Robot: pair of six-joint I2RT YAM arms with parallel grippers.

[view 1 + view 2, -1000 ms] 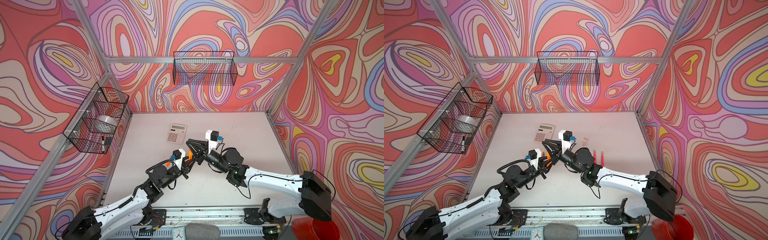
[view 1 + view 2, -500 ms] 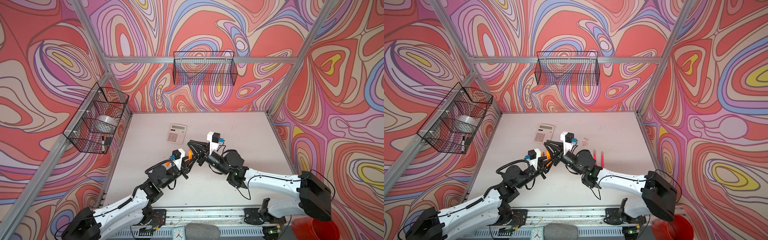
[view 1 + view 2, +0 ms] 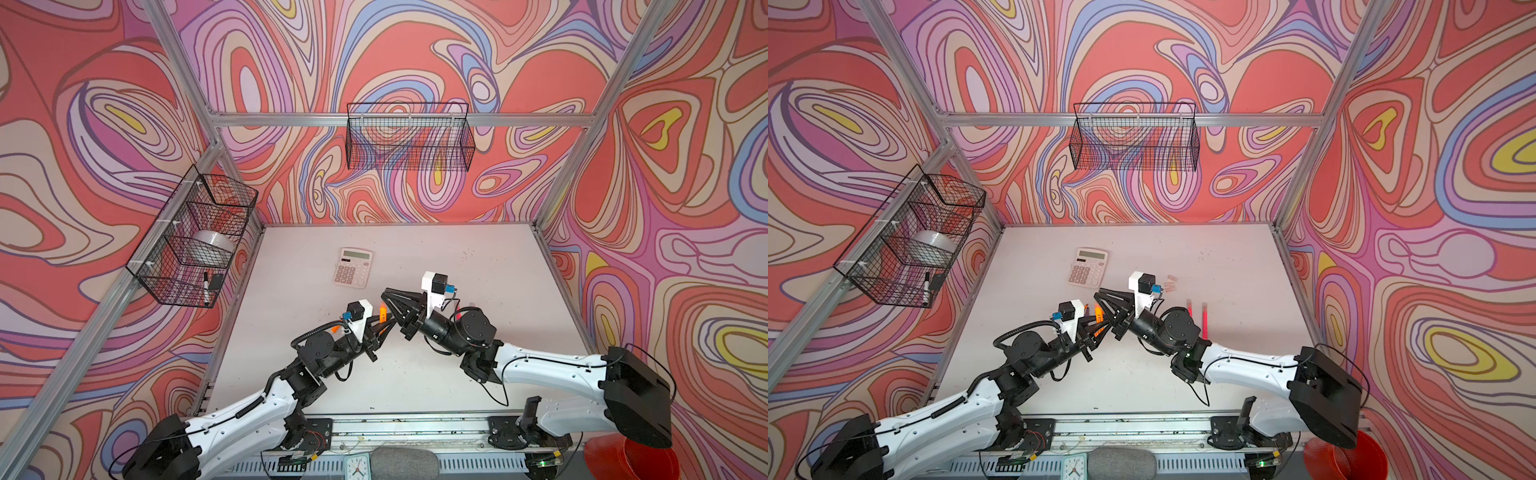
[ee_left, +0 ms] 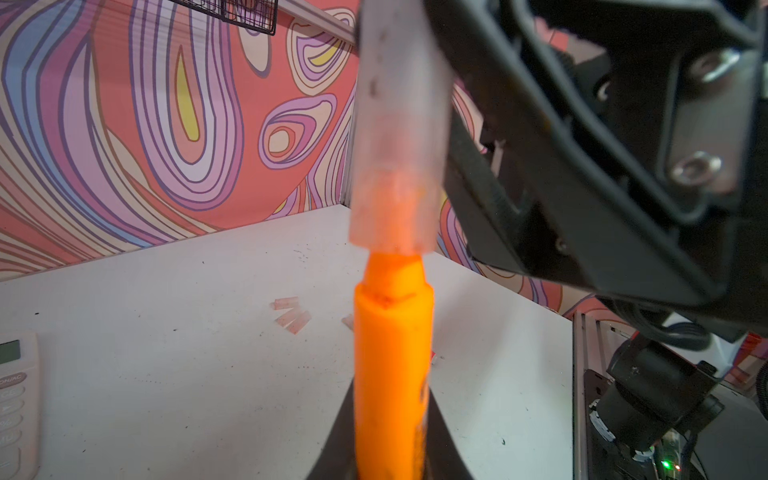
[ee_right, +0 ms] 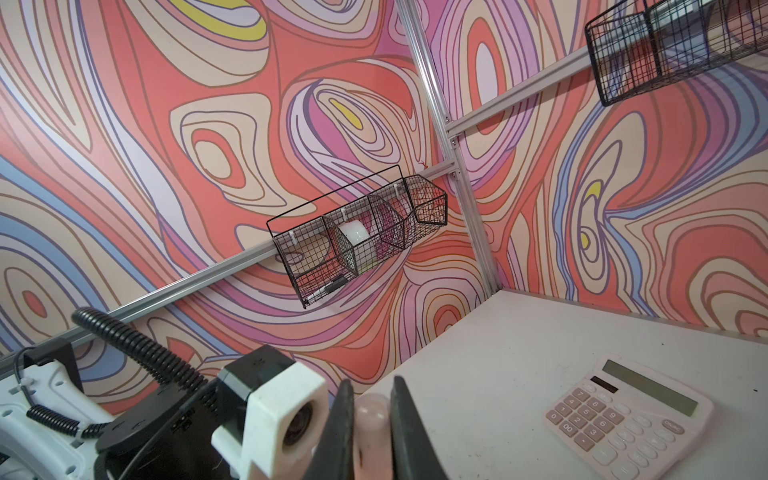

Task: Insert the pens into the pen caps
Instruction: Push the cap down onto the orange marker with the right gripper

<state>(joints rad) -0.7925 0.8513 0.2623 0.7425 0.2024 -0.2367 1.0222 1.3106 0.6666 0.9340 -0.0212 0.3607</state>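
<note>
An orange pen (image 4: 392, 353) stands up between the fingers of my left gripper (image 4: 392, 401), which is shut on its barrel. My right gripper (image 5: 372, 392) is shut on a pale translucent pen cap (image 5: 372, 419). In the left wrist view the cap (image 4: 397, 124) sits over the pen's tapered tip, with orange glowing through its open end. In both top views the two grippers meet over the middle of the table, left (image 3: 376, 322) and right (image 3: 388, 297), with the pen (image 3: 1098, 312) between them. Loose caps (image 3: 1170, 282) and two pink-red pens (image 3: 1197, 312) lie behind the right arm.
A pink calculator (image 3: 352, 267) lies just behind the grippers. A wire basket (image 3: 195, 237) on the left wall holds a tape roll and a black-and-white marker. Another wire basket (image 3: 409, 141) hangs on the back wall. A red bucket (image 3: 1345, 457) stands at the front right.
My right gripper with the cap has shifted slightly toward the front and right, staying at the pen's tip. The left gripper has held still.
</note>
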